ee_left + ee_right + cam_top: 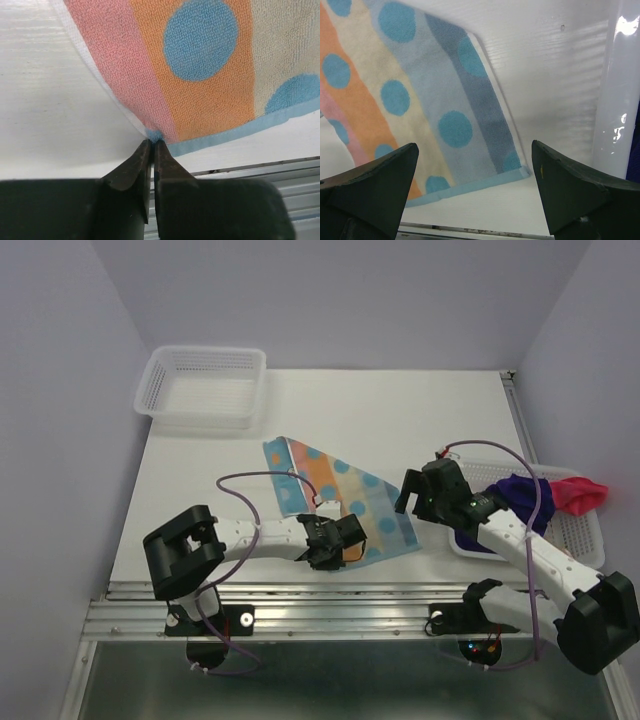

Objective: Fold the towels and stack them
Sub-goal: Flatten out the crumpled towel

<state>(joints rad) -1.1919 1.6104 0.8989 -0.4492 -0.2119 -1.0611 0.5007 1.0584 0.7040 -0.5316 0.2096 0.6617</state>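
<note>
While the left arm reaches low across the bottom centre of the frame, the left gripper [335, 543] is pinched together on the near corner of the patterned towel [340, 490], which is spread on the tabletop [420, 410]. The right gripper [412, 496], its arm bent inward, hangs wide apart over the towel's right corner.
</note>
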